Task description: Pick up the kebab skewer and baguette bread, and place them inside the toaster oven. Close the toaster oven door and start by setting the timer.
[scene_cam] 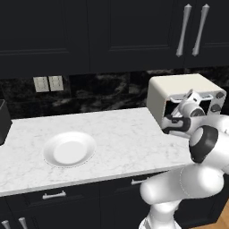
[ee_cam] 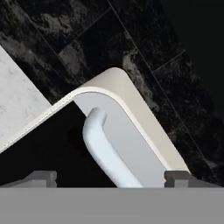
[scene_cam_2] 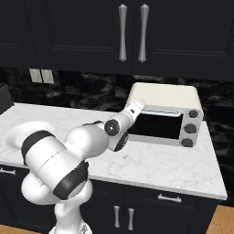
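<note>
Jaws: we see the gripper (ee_cam: 111,177) spread wide, one dark fingertip (ee_cam: 39,178) at each side of the hand view, nothing clamped between them.
Between the tips: the pale handle bar (ee_cam: 105,151) of the toaster oven door (scene_cam_2: 155,124) runs up through the gap; we judge the tips astride it, not pinching it.
Door: in the right base view the dark glass panel looks shut flush against the oven front.
Oven: the toaster oven (scene_cam_2: 165,97) sits at the back of the counter (scene_cam_2: 151,167) against the dark marbled backsplash (ee_cam: 87,39), three knobs (scene_cam_2: 190,128) stacked down its right side.
Arm: we reach across from the base to the oven's upper left front corner.
Food: we cannot see the kebab skewer or the baguette bread through the glass; the white plate (scene_cam: 69,149), well apart to the left, lies bare, so we judge both are inside the oven.
Step in hand: we read this as letting go of the handle once the door is closed, with the timer next.
Doing it well: we back straight off the bar along the fingers' own line, keeping the tips wide so neither one hooks the handle and drags the door open.
Next reach: we then carry the hand across the front, clear of the glass, to the knobs.
Risk: we cannot tell which knob is the timer from here.
</note>
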